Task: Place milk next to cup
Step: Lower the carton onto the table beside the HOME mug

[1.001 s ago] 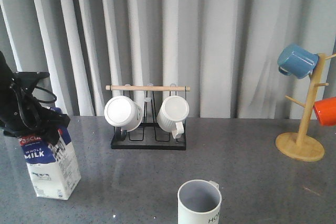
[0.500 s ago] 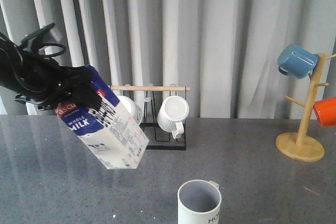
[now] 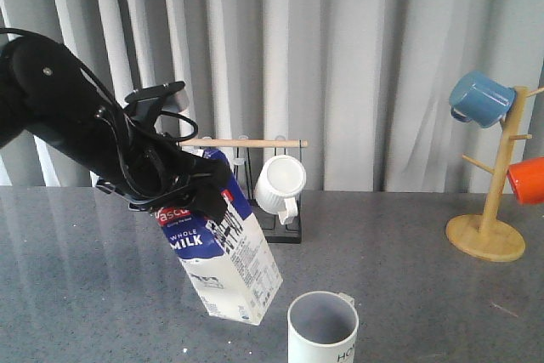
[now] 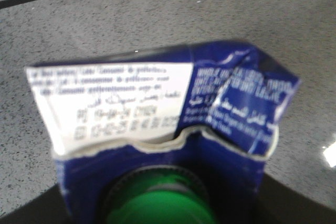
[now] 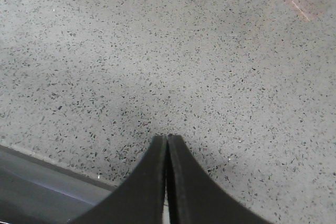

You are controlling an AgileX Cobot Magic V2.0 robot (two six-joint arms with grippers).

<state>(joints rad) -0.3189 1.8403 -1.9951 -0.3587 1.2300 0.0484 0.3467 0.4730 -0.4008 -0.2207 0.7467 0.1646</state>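
1. L gripper (image 3: 183, 193) is clamped on the top of the milk (image 3: 225, 257), held in the air w/ long axis tilted, base toward the cup (image 3: 323, 329).
2. Cup sits just right of the carton base; L arm nearer.
3. R gripper (image 5: 167, 145) is closed, empty, over the table (image 5: 236, 51).
4. Vs 0.5 s ago: carton lower, closer to cup, less tilted.

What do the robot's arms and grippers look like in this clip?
The left arm is matte black and bulky, with thin black cables looping loosely around its wrist. The left gripper is black as well. The right gripper shows two slim, black, smooth fingers tapering to narrow tips. No markings are visible.
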